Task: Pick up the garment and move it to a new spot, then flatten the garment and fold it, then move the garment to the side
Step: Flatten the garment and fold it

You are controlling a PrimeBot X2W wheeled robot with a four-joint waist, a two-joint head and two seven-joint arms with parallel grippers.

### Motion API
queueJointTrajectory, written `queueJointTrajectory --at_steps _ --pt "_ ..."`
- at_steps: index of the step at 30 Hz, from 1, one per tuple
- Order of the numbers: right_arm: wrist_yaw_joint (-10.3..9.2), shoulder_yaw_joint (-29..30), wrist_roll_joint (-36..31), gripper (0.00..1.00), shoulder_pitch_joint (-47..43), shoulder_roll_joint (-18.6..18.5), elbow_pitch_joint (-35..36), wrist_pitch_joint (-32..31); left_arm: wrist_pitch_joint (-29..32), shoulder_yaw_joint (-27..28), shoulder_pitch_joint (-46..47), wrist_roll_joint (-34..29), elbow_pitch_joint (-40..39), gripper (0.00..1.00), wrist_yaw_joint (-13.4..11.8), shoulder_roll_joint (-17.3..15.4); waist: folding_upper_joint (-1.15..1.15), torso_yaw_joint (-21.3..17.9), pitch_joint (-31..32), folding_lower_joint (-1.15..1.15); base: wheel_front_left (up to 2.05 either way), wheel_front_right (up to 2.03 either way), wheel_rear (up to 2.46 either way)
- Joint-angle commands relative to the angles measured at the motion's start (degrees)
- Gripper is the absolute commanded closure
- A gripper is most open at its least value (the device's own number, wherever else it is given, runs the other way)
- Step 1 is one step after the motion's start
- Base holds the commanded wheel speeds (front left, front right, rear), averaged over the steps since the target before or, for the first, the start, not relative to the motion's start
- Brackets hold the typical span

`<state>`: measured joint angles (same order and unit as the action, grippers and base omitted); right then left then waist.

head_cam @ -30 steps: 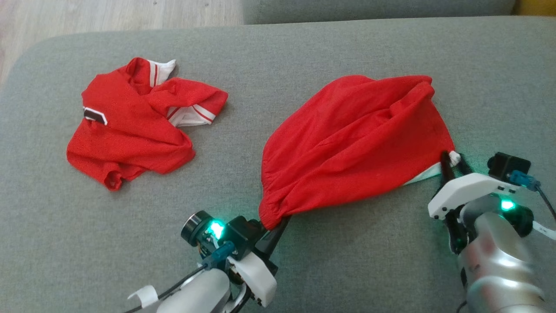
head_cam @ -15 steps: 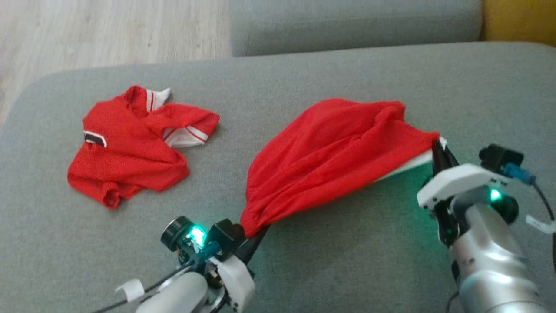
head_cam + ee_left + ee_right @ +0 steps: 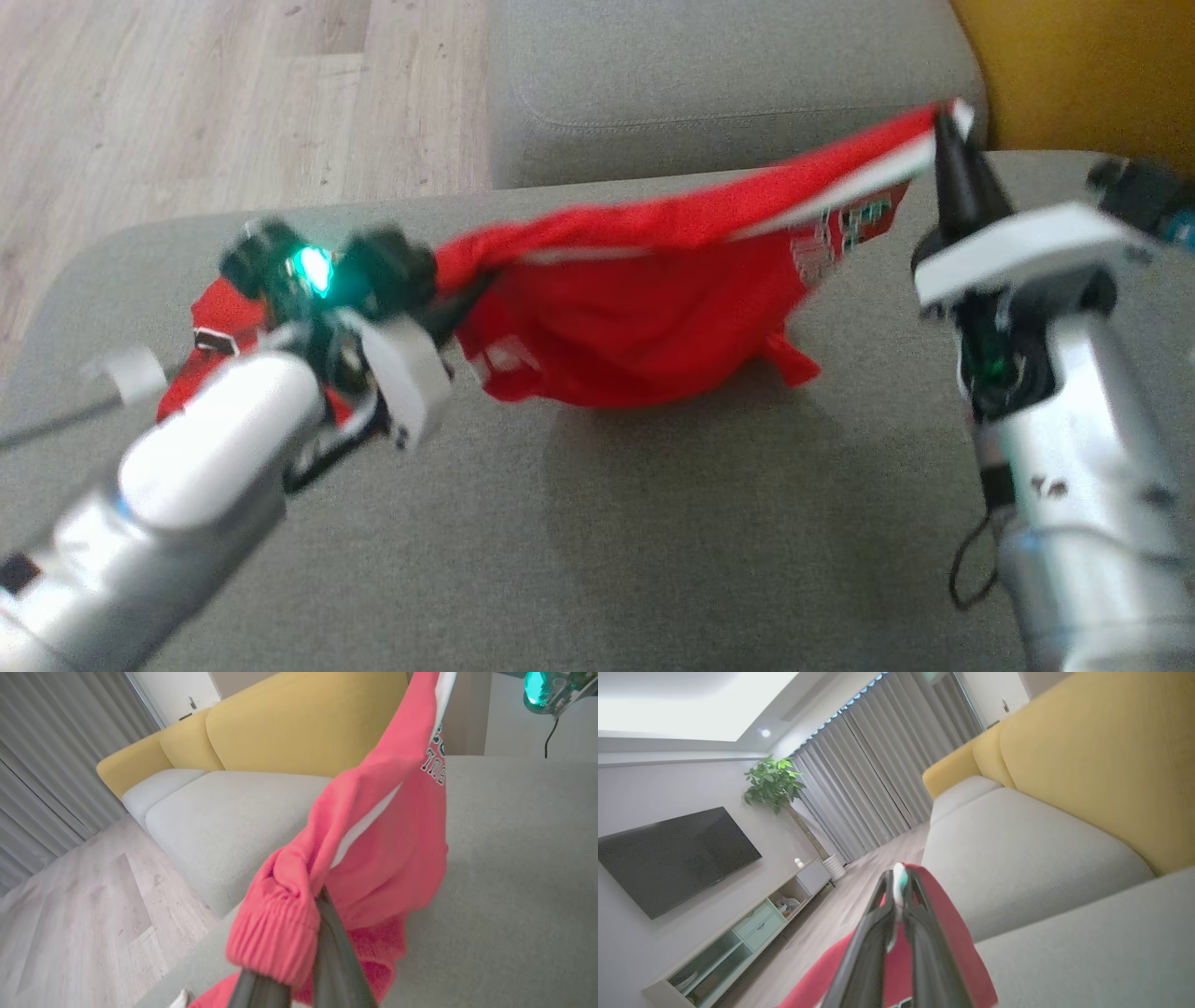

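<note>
The left gripper (image 3: 459,310) and right gripper (image 3: 945,140) are each clenching 1 end of the red garment (image 3: 644,327), carrying it above the sofa cushion (image 3: 653,523), likely needing a taut, flat set-down next.

Garment (image 3: 635,327) spans btwn L gripper (image 3: 459,301) at left end and R gripper (image 3: 948,140) at right end, above seat cushion (image 3: 653,523). 2nd garment (image 3: 219,313) on cushion, far left, behind L arm.
</note>
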<state>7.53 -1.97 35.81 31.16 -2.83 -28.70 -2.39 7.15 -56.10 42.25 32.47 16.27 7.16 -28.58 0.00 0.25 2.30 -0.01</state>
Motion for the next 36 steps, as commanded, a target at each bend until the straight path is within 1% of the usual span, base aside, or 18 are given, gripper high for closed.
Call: queueJointTrajectory --at_steps 1,4,6,9,12,15,20,23,25,28,33,35,36 --pt "-0.04 -1.57 0.38 1.0 6.13 -0.05 4.79 -0.72 1.88 2.25 7.37 2.33 -1.99 1.0 0.26 -2.6 0.0 -0.18 0.43 0.01 0.0 0.0 0.0" --pt "-0.04 -1.51 0.04 1.0 9.25 -0.05 7.42 -0.88 3.29 -0.57 13.52 5.38 -2.78 1.0 0.3 -4.29 0.0 -0.42 0.99 0.01 0.0 0.0 0.0" --pt "-0.04 -1.26 -0.39 1.0 10.12 -0.05 8.01 -0.71 3.28 -1.11 15.32 6.52 -2.72 1.0 0.3 -4.69 0.0 -0.47 1.18 0.01 0.0 0.0 0.0" --pt "-0.04 0.06 -4.12 1.0 12.11 -0.05 10.53 0.8 1.63 -1.72 20.85 9.89 -1.95 1.0 0.31 -5.69 0.0 -0.51 1.86 0.01 0.0 0.0 0.0" --pt "-0.04 1.64 -5.44 1.0 11.26 -0.05 12.15 1.33 -0.93 -2.22 22.42 11.49 -2.2 1.0 0.32 -5.95 0.0 -0.38 2.06 0.01 0.0 0.0 0.0" --pt "-0.04 1.85 -6.38 1.0 9.47 -0.05 13.34 0.3 -3.17 -2.17 22.07 14.35 -2.43 1.0 0.32 -5.88 0.0 -0.28 1.67 0.01 0.0 0.0 0.0" --pt "-0.04 2.62 -8.26 1.0 9.01 -0.05 13.67 -1.18 -3.63 -3.8 22.74 15.7 -2.29 1.0 0.32 -6.56 0.0 -0.7 -0.39 0.01 0.0 0.0 0.0" --pt "-0.04 3.88 -8.06 1.0 11.17 -0.05 11.43 -2.06 -3.55 -4.3 23.96 16.59 -1.06 1.0 0.32 -6.57 0.0 -1.29 -2.64 0.01 0.0 0.0 0.0" --pt "-0.04 4.66 -8.05 1.0 14.43 -0.05 9.67 -2.42 -3.3 -4.0 25.75 17.65 -0.15 1.0 0.32 -6.46 0.0 -1.77 -5.98 0.01 0.0 0.0 0.0" --pt "-0.04 5.04 -9.84 1.0 21.41 -0.05 6.04 -1.53 -3.54 -4.18 29.94 17.65 2.3 1.0 0.32 -5.85 0.0 -2.33 -11.56 0.01 0.0 0.0 0.0" --pt "-0.04 6.27 -12.99 1.0 35.57 -0.05 -2.98 3.14 -7.25 -4.23 38.25 17.21 9.08 1.0 0.33 -2.96 0.0 -3.09 -19.72 0.01 0.0 0.0 0.0" --pt "-0.04 9.47 -9.96 1.0 41.29 -0.05 -8.54 5.32 -9.98 -3.78 41.71 16.6 12.78 1.0 0.33 -1.45 0.0 -3.41 -22.3 0.01 0.0 0.0 0.0" --pt "-0.04 10.32 -9.47 1.0 43.86 -0.05 -11.14 6.88 -11.19 -3.73 43.1 16.51 14.6 1.0 0.33 -0.56 0.0 -3.54 -23.27 0.01 0.0 0.0 0.0"
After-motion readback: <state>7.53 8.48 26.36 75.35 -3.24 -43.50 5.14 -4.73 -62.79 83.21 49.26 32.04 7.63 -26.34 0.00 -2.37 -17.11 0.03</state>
